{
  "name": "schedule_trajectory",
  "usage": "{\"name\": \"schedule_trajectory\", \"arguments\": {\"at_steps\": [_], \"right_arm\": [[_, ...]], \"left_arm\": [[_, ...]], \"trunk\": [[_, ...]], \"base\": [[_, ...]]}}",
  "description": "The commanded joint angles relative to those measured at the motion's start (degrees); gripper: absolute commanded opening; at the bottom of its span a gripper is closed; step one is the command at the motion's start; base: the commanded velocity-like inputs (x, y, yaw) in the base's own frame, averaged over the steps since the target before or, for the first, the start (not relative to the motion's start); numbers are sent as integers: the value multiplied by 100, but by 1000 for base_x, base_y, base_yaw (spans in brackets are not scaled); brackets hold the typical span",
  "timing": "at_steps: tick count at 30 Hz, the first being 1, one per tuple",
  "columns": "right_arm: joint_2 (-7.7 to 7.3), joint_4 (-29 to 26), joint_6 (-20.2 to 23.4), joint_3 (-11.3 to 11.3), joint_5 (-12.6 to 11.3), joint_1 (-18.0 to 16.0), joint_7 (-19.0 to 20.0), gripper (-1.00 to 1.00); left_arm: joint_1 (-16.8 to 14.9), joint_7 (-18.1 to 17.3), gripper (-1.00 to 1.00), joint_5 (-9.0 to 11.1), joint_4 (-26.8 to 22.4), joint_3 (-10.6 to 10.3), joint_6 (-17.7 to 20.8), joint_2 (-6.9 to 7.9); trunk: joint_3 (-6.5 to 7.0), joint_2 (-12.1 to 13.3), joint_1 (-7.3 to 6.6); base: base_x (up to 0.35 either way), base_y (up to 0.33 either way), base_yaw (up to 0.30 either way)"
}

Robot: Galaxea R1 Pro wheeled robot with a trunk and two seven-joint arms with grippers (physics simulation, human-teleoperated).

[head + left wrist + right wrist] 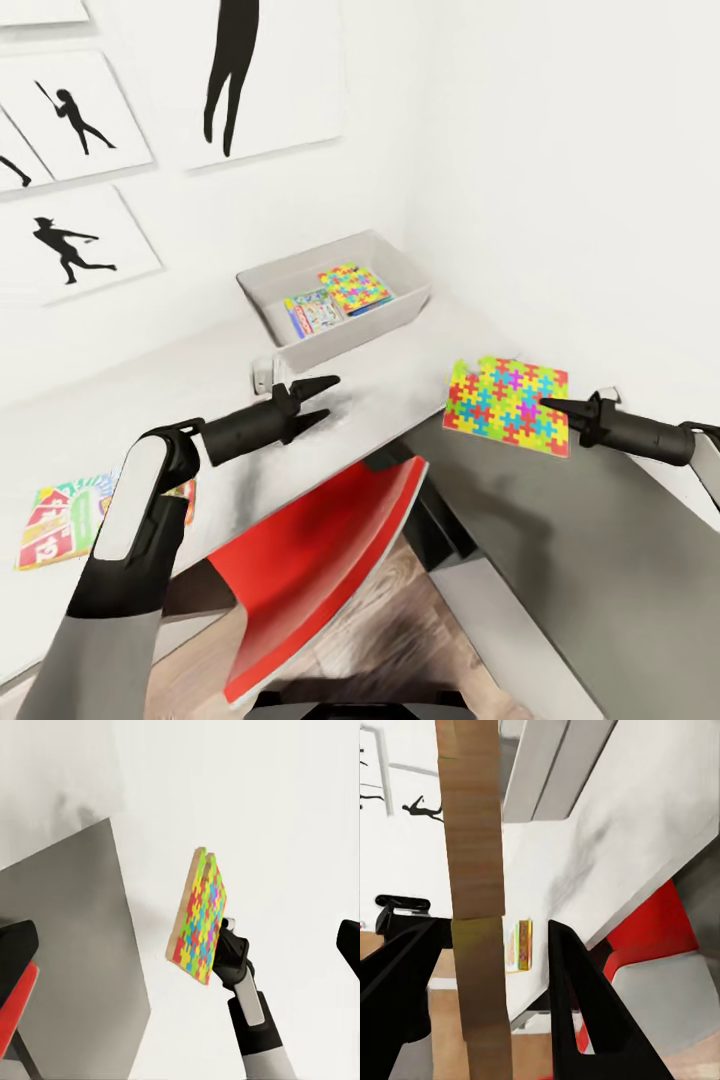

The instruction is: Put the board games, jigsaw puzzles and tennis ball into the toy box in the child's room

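- The right claw (548, 404) is clamped on the edge of a puzzle (508, 404), holding it tilted above the desk (150, 400).
- The toy box (300, 350) lies ahead and to the left, the right arm farther from it than the left.
- The left claw (325, 398) hangs empty, fingers apart, beside the box.
- A game box (60, 520) lies far left on the desk.

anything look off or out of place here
The jigsaw puzzle isn't lying flat: the right tool holds it by one edge, lifted off the table. A board game lies outside the toy box.
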Motion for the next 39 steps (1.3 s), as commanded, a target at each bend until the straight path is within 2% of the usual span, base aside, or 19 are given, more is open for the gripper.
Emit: {"name": "schedule_trajectory", "arguments": {"at_steps": [1,4,5,8,9,12,13,17,18,24,28,34,39], "right_arm": [[-8,3,19,14,-13,-3,12,-100],[-112,8,19,-51,-22,-100,10,-100],[-112,8,19,-51,-22,-100,10,-100],[-200,64,19,-71,-25,-401,-5,-100],[-200,64,19,-71,-25,-401,-5,-100],[-229,259,19,-55,-15,-796,-23,-100],[-229,259,19,-55,-15,-796,-23,-100],[-234,630,19,83,1,-1326,-39,-100],[-234,630,19,83,1,-1326,-39,-100],[-241,1069,19,515,7,-2020,-47,-100],[-239,1242,19,657,10,-2283,-49,-100],[-216,1446,19,779,22,-2634,-60,-100],[-150,1503,19,808,58,-2733,-69,-100]], "left_arm": [[-6,59,100,59,-2,5,15,-4],[40,13,100,88,-6,284,29,16],[40,13,100,88,-6,284,29,16],[134,-15,100,109,-13,569,40,74],[134,-15,100,109,-13,569,40,74],[229,-30,100,119,-14,821,46,147],[229,-30,100,119,-14,821,46,147],[490,-38,100,126,-15,1059,49,210],[490,-38,100,126,-15,1059,49,210],[722,-45,100,129,-18,1154,46,221],[754,-46,100,130,-19,1153,49,218],[770,-51,100,137,-20,1158,51,235],[776,-58,100,134,-22,1157,52,230]], "trunk": [[-8,-10,3],[-8,-10,3],[-8,-10,3],[-8,-10,3],[-8,-10,3],[-8,-10,3],[-8,-10,3],[-8,-10,3],[-8,-10,3],[-8,-10,3],[-8,-10,3],[-8,-10,3],[-8,-10,3]], "base": [[0,0,292],[0,0,294],[0,0,294],[0,0,295],[0,0,295],[0,0,296],[0,0,296],[0,0,297],[0,0,297],[0,0,298],[0,0,299],[0,0,300],[0,0,300]]}}
